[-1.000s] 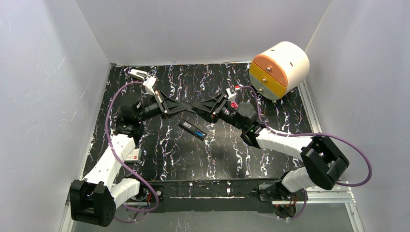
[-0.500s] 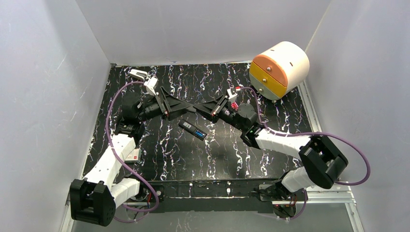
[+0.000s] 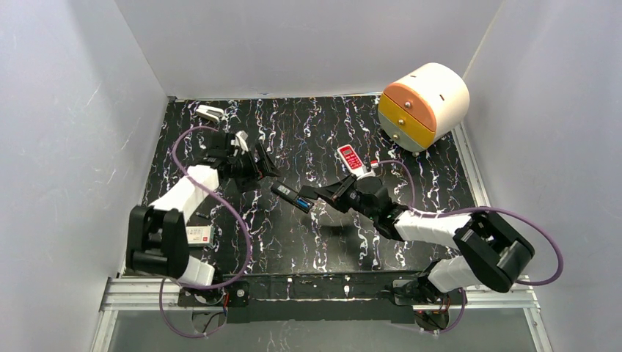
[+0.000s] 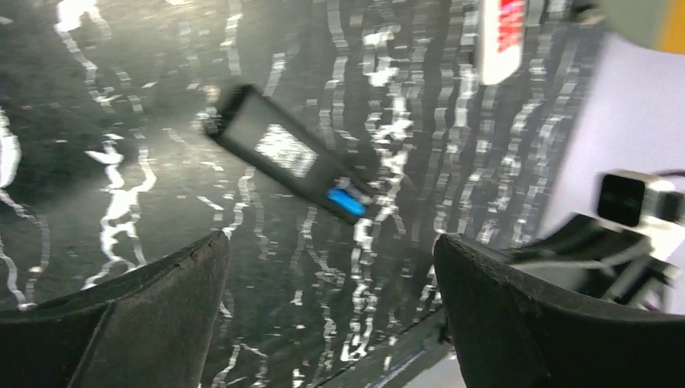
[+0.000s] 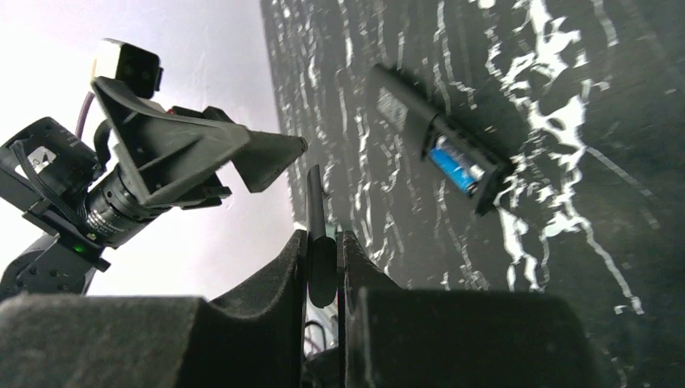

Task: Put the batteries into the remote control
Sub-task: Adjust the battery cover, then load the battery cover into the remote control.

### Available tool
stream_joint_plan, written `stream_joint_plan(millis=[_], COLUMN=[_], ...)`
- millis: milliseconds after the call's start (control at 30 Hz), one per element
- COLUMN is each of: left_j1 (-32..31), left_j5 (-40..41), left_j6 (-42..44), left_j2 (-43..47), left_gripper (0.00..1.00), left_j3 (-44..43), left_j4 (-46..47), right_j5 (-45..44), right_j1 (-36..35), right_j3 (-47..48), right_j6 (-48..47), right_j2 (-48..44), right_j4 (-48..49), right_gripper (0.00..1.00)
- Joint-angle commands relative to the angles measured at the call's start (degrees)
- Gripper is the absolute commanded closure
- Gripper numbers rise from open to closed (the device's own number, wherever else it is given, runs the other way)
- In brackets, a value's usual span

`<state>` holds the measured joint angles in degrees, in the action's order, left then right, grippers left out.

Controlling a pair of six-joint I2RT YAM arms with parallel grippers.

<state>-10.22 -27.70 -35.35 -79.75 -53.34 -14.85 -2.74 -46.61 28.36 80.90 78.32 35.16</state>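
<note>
Battery [image 5: 315, 202] juts lengthwise from right claw [image 5: 323, 242], tip outward

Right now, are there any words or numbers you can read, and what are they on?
No text here is readable.
Pale label on the black remote: blurred.
Print on the blue battery in its compartment: too small.
Red-and-white device: marks too small.
White card: red marks, too small.

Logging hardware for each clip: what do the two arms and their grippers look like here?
The left arm and right arm have white link shells and bulky black joint housings. A looping purple cable runs along each. The left gripper and right gripper have matte black wedge-shaped fingers tapering to narrow tips.
</note>
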Motion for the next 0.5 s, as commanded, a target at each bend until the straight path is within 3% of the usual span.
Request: stream_joint_plan(millis=[0,100,333,467], left_j1=[0.18,1.26,4.13,3.87], left_j5=[6.83,5.78,-5.15,-9.45], left_j6=[7.49,9.9,12.36,7.83], left_j2=[-6.37,-10.66,-21.9,-27.11], left_gripper=[0.08,0.11,0.12,0.26], left_j3=[-4.63,-7.04,-12.94,-15.08], left_j4=[-6.33,-5.57,1.19,2.98], right_j5=[-7.12,-7.87,-9.57,-10.54], right_j1=[-1.2,-2.78,-3.89,-4.1], right_j3=[0.57,1.14,0.82,1.43], right_j6=[-1.63,-1.12,-0.66,-1.39], right_j2=[2.48,6.0,9.82,10.61], right_j4=[0.88,1.89,5.56,5.0], right_gripper=[0.99,0.99,0.99,0.99])
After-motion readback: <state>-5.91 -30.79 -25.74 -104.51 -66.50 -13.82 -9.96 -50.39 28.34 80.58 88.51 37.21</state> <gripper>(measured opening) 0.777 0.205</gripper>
